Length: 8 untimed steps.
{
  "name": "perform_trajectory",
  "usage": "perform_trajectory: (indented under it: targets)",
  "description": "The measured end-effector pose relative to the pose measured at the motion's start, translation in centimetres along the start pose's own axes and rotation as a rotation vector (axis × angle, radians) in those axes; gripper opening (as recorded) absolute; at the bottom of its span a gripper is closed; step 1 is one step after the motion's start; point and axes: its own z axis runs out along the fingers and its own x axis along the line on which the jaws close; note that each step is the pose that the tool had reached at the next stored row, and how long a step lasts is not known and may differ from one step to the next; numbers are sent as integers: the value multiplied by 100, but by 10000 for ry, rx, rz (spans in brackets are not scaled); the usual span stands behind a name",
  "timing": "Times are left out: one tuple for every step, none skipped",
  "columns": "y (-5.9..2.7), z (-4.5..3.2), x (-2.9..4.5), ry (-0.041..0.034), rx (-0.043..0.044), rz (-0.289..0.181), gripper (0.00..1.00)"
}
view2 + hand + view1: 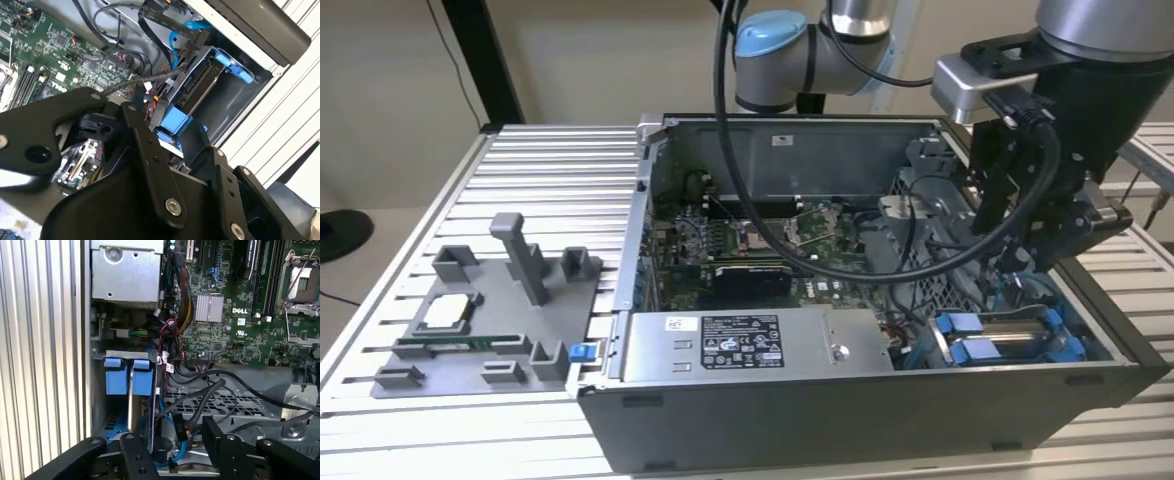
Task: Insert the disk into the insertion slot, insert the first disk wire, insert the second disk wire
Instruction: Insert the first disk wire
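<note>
A slatted metal counter (pixel 534 160) is seen at the left of the exterior view. On it a grey fixture (pixel 520 300) is set, in which a square chip (pixel 450 310) and a green memory stick (pixel 454 345) are held. In the middle of the frame an open computer case (pixel 854 420) is stood. A green motherboard (pixel 761 240) is laid bare inside it, and a grey box (pixel 841 345) with a white-black sticker is placed along its near wall. At the lower right of the case the disk (pixel 1011 322) is found seated in the insertion slot (pixel 1070 345), its blue tabs turned toward the grey box. Higher in the frame, at the right, the gripper (pixel 1051 250) is carried on the arm (pixel 787 50). In the first wrist view its black fingers (pixel 135 457) are seen spread apart, with nothing clamped between them. A black wire (pixel 200 392) is draped loose over a perforated metal cage (pixel 240 402) beside the slot. In the second wrist view a blue wire (pixel 173 47) is seen looping near the disk's blue frame.
</note>
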Motion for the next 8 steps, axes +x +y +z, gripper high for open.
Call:
perform_trajectory:
  targets:
    - [3, 0, 0, 0, 0, 0, 100]
    - [4, 0, 0, 0, 0, -1, 100]
    - [5, 0, 0, 0, 0, -5, 100]
    - [9, -1, 0, 0, 1, -5, 100]
    - [12, -1, 0, 0, 6, -5, 100]
    - [12, -1, 0, -1, 6, -6, 100]
    - [12, -1, 0, -1, 7, -7, 100]
    - [12, -1, 0, 0, 7, -7, 100]
